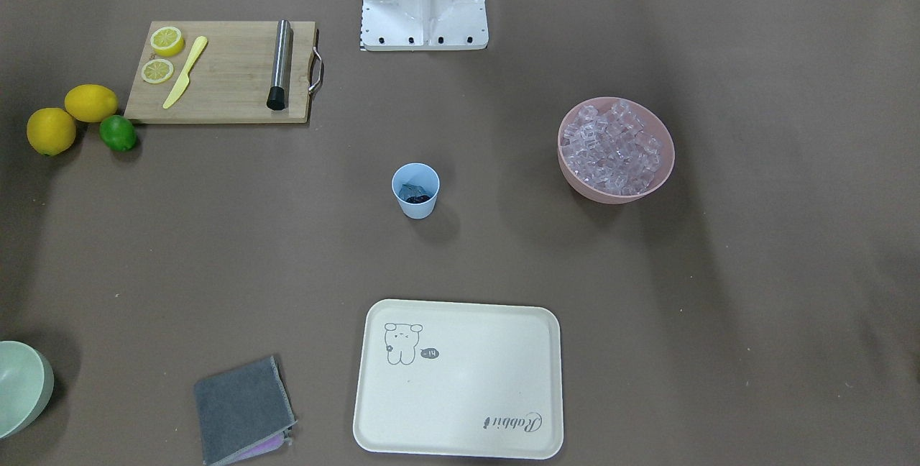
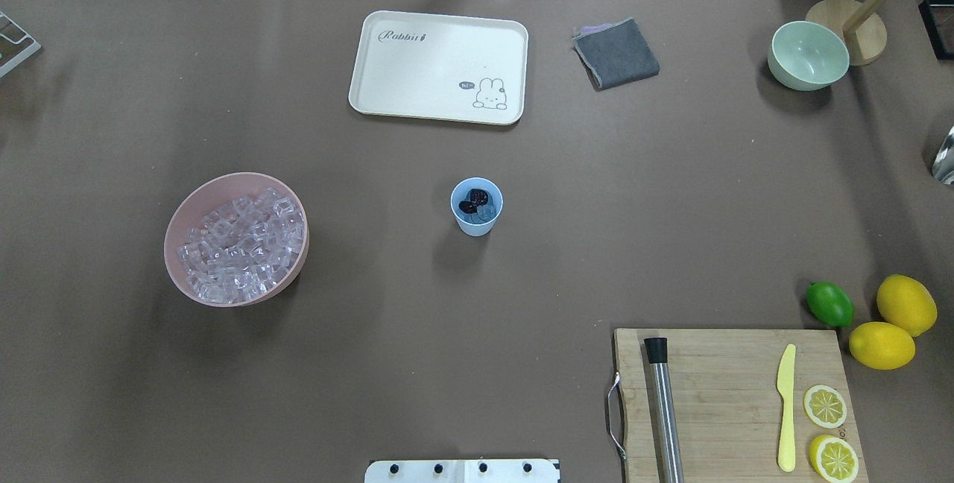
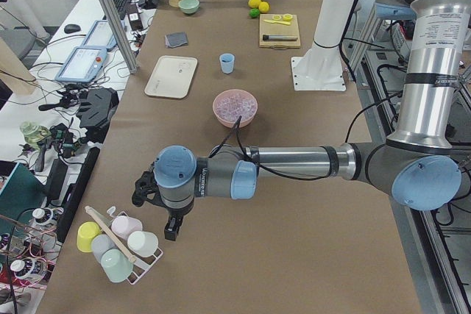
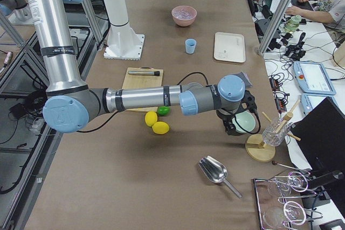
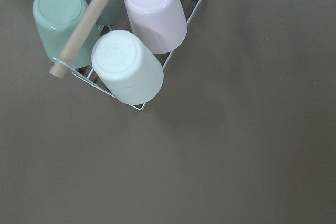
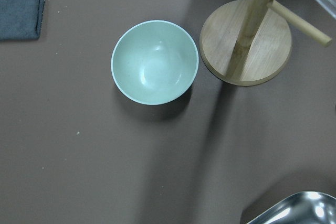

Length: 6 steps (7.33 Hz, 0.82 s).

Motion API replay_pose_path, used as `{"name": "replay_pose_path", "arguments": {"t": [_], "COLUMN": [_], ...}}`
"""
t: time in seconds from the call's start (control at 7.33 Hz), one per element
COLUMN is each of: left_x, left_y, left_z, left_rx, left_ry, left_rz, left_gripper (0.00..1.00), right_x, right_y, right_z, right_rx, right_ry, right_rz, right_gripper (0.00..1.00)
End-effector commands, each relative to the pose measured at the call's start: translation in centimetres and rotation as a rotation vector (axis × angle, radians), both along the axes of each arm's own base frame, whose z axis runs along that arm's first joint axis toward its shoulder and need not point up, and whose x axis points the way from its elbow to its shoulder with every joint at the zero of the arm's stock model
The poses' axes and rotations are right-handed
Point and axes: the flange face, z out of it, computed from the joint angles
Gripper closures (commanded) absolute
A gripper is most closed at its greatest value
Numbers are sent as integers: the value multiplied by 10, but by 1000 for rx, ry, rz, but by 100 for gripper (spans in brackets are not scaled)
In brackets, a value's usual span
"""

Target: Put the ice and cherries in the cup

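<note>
Sitting mid-table with cherries (image 2: 470,200) and ice (image 2: 487,212) inside, the cup (image 2: 476,223) is lying far from the left gripper (image 3: 171,233) and right gripper (image 4: 232,129); their fingers' spacing I cannot tell.

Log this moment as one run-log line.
cup: cherries, ice inside | pink bowl: ice | left gripper: near cup rack | right gripper: above green bowl | jaws: unclear
</note>
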Motion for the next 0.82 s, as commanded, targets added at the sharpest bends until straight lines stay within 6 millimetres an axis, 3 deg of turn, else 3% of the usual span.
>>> {"name": "replay_pose_path", "arguments": {"t": [0.0, 0.14, 0.27, 0.41, 0.68], "left_x": [-5, -3, -2, 0, 0], "left_y": [-4, -4, -9, -9, -10], "left_z": [4, 25, 17, 19, 29], "left_rx": [79, 60, 62, 58, 37], "left_ry": [-80, -96, -91, -67, -61], "left_rz": [-20, -18, -16, -11, -11], "left_gripper": [2, 2, 2, 2, 2], "right_x": [-9, -13, -23, -21, -33], "right_y": [-15, -17, -17, -15, -19], "right_z": [-10, -14, -11, -9, -35], "right_rx": [-6, -7, -18, -39, -72], "right_ry": [43, 46, 53, 80, 168], "right_rz": [1, -4, -21, -14, -23], "right_gripper": [1, 1, 1, 1, 1]}}
